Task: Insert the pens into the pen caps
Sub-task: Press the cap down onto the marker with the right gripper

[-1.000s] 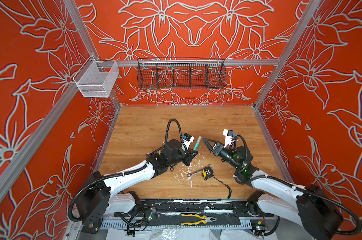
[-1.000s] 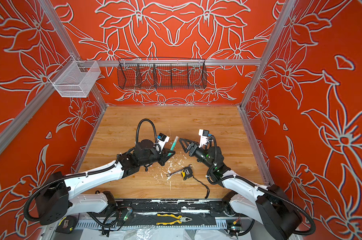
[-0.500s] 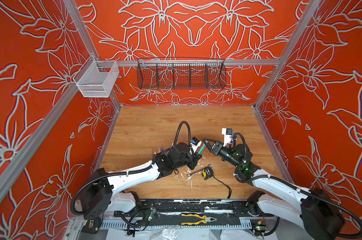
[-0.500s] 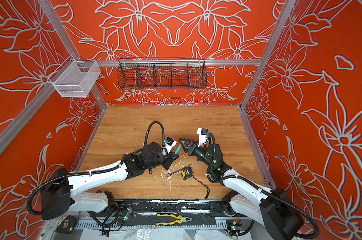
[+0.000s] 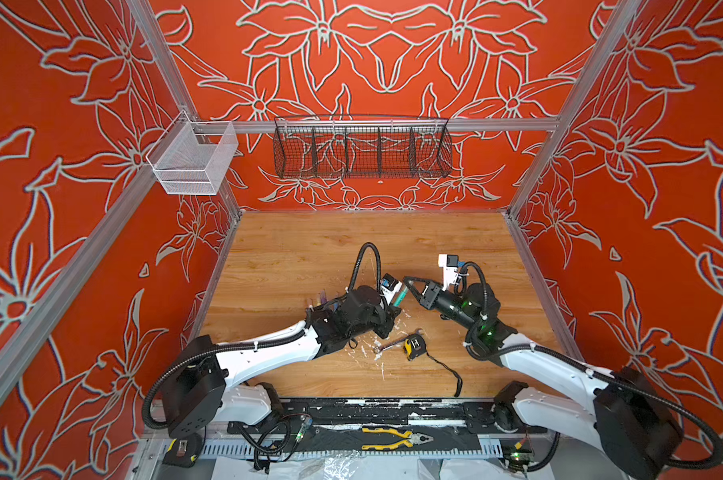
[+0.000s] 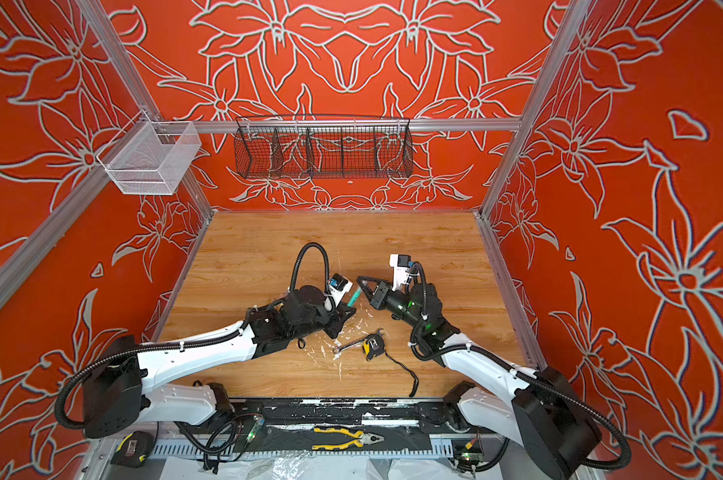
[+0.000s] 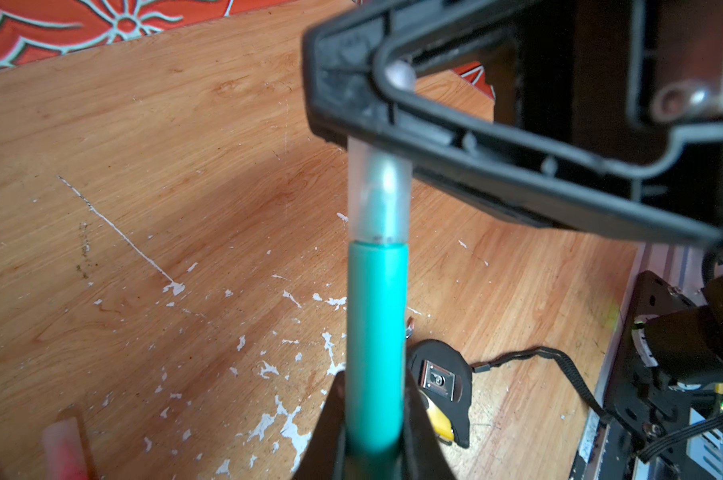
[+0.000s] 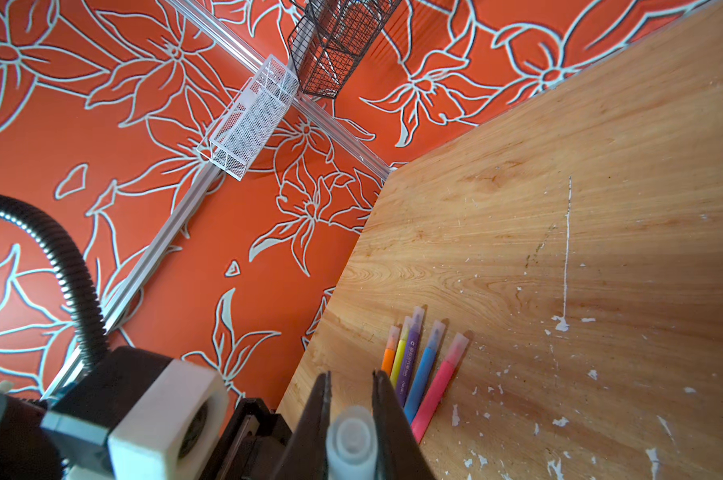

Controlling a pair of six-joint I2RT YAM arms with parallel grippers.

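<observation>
Close up, the left gripper (image 7: 374, 386) has its jaws pinched on the barrel of the green pen (image 7: 376, 332), holding it above the wooden table (image 5: 351, 249). The right gripper (image 8: 351, 374) meets it from the opposite side, its jaws pressed onto the translucent pen cap (image 7: 378, 199). The cap sits over the pen's tip, which shows faintly through the plastic, and its open end meets the green barrel. In both top views the two grippers come together tip to tip near the middle of the table, with the pen slanting between them.

Just below them on the table lie a silver wrench (image 5: 393, 344) and a black and yellow tape measure (image 5: 411, 345), touching, among white paint flecks (image 7: 268, 370). Five other pens (image 8: 424, 365), orange, yellow, purple, blue and pink, lie side by side near the table's left edge, each wearing a clear cap. On the back wall hangs a black wire basket (image 5: 361, 149).
</observation>
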